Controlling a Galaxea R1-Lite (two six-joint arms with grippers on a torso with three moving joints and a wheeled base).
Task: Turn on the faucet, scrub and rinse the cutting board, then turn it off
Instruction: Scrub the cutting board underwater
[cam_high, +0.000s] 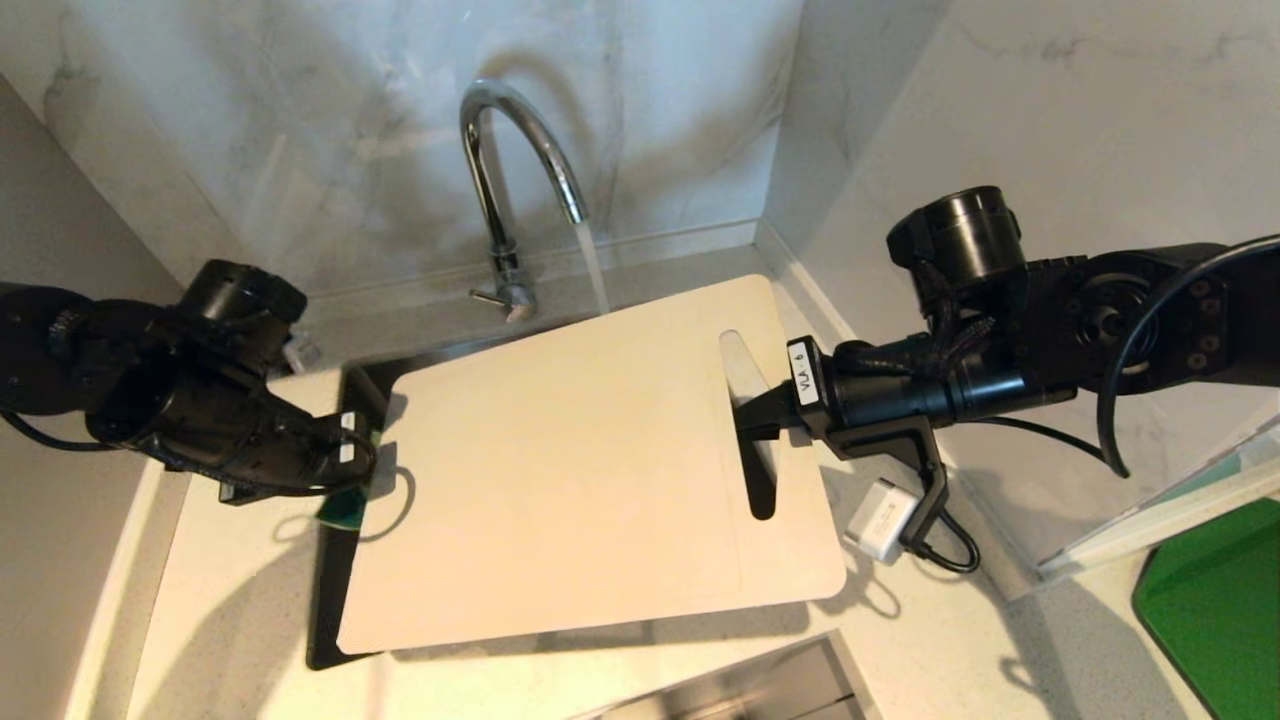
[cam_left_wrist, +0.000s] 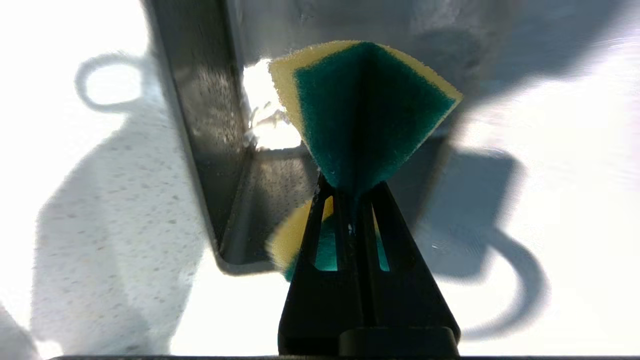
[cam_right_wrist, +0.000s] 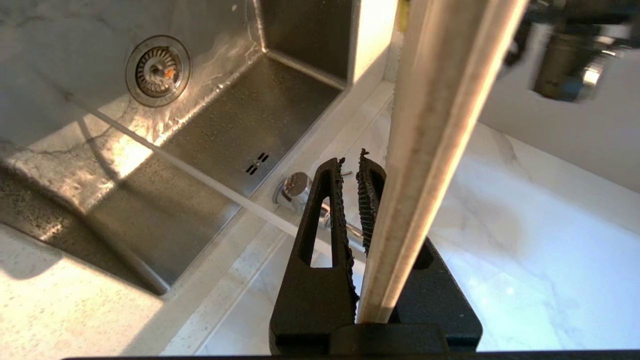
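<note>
- Left gripper (cam_high: 362, 462): at 9 o'clock in the head view, fingers clamped together on a green-and-yellow sponge (cam_left_wrist: 367, 115), just beside the near-left edge of the cutting board (cam_high: 590, 470).
- Cutting board: centre of the head view, held tilted over the sink (cam_right_wrist: 210, 140); long axis runs 9 to 3 o'clock; it lies at 3 o'clock from the left gripper, the nearer arm for scrubbing.
- Faucet (cam_high: 510, 180): at 12 o'clock, water running down behind the board's far edge.
- Right gripper (cam_high: 765, 415): at 3 o'clock, pinched on the board's edge at the handle slot.
</note>
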